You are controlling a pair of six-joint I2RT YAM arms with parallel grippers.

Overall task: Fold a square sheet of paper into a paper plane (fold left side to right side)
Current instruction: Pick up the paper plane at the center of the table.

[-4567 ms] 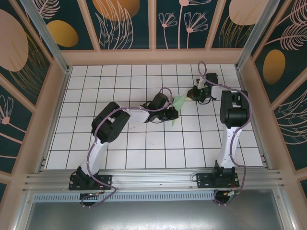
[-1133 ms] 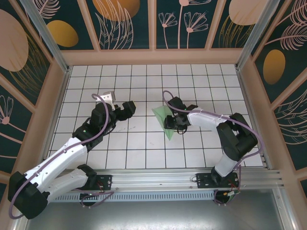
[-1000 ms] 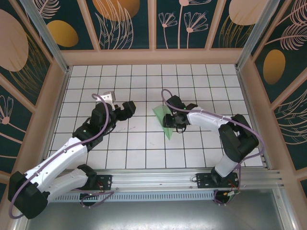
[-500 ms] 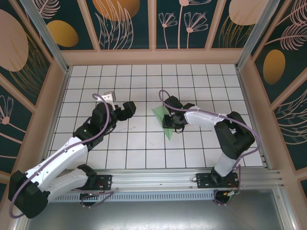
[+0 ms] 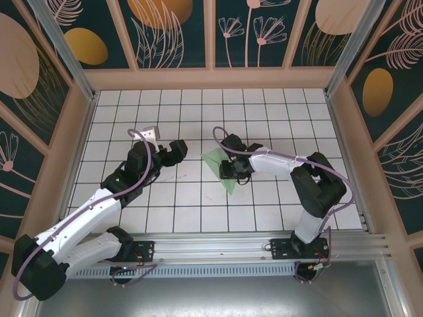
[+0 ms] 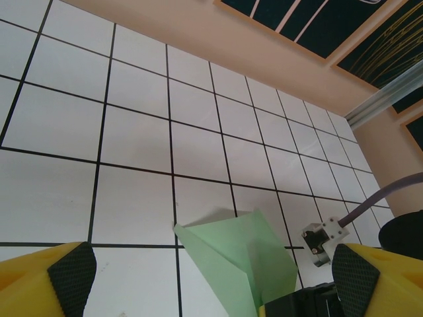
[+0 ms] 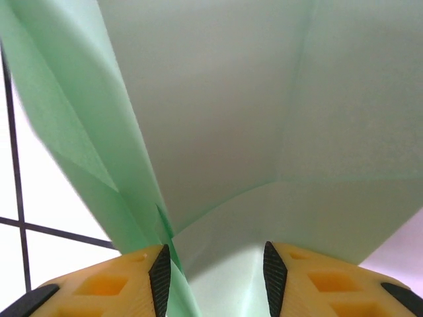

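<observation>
The pale green paper, folded from the square sheet into a creased, pointed paper plane (image 5: 214, 160), lies on the tiled floor mid-table with its tip toward the near edge. One wing stands raised. My right gripper (image 5: 232, 172) is low over its right side. In the right wrist view the right gripper (image 7: 216, 277) straddles a raised fold of the paper (image 7: 218, 119), jaws apart and the fold resting against the left pad (image 7: 160, 277). My left gripper (image 5: 176, 150) hovers left of the paper, wide open and holding nothing. In the left wrist view the left gripper (image 6: 213, 274) faces the paper (image 6: 231, 254).
White grid tiles (image 5: 192, 205) cover the floor, bounded by a wooden frame and a metal rail (image 5: 211, 247) at the near edge. The right arm's black wrist and its small camera block (image 6: 323, 239) sit just behind the paper.
The right gripper has slid left about half a tile, and the paper has shifted left with it, one wing lifting. The left arm has risen and pulled back to the left.
</observation>
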